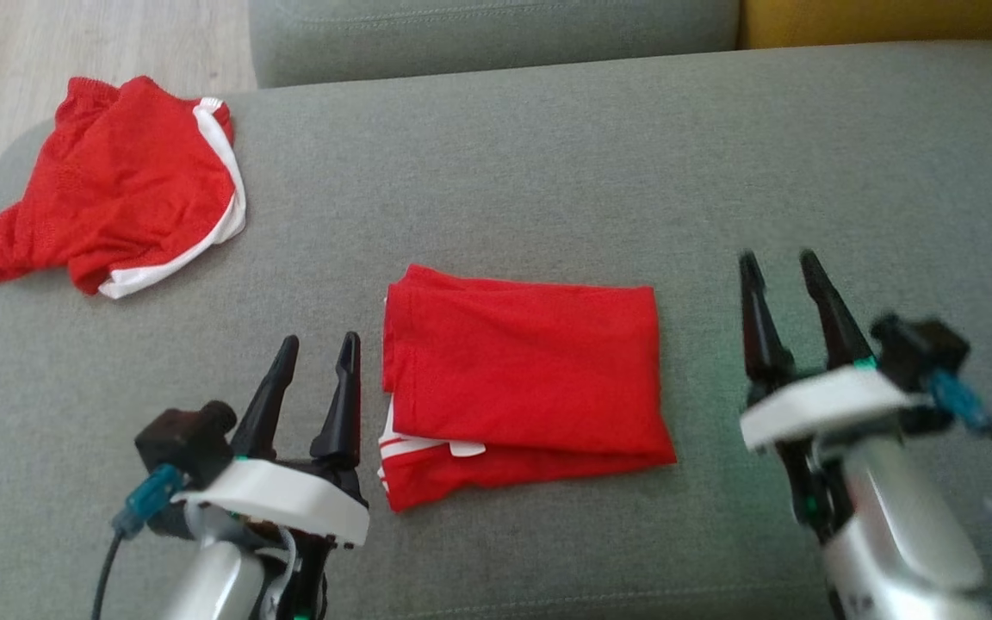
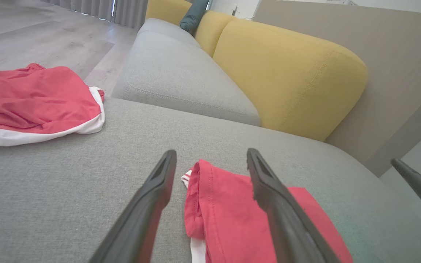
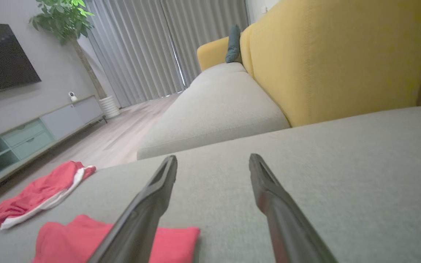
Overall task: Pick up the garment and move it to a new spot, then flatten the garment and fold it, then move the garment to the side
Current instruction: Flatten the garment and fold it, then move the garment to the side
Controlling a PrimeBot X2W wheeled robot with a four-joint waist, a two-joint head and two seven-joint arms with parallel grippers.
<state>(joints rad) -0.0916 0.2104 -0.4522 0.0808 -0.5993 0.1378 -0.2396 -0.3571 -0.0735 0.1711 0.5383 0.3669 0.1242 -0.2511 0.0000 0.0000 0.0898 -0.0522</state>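
A folded red garment (image 1: 523, 379) lies flat at centre of a grey sofa seat (image 1: 548, 172), white trim showing at its lower-left corner. The robot's left gripper (image 1: 319, 344) hovers just beside the garment's left edge, fingers (image 1: 343, 396) spread wide & holding nothing. In the left wrist view the same gripper (image 2: 211, 155) has one finger over bare cushion and the other over the red cloth (image 2: 228, 212); whether that finger touches the cloth can't be told. The right gripper (image 1: 778, 258) stands apart from the garment on its right side, fingers wide, empty, slightly blurred. From the right wrist view, its fingers (image 3: 152, 197) point over plain grey upholstery w/ the folded piece (image 3: 86, 237) low at left. A 2nd red garment w/ white edging (image 1: 117, 185) sits crumpled near the seat's far-left corner, well apart from the folded one. A yellow backrest (image 2: 287, 73) rises behind the seat; wood floor (image 2: 31, 33) lies beyond the seat's left edge.
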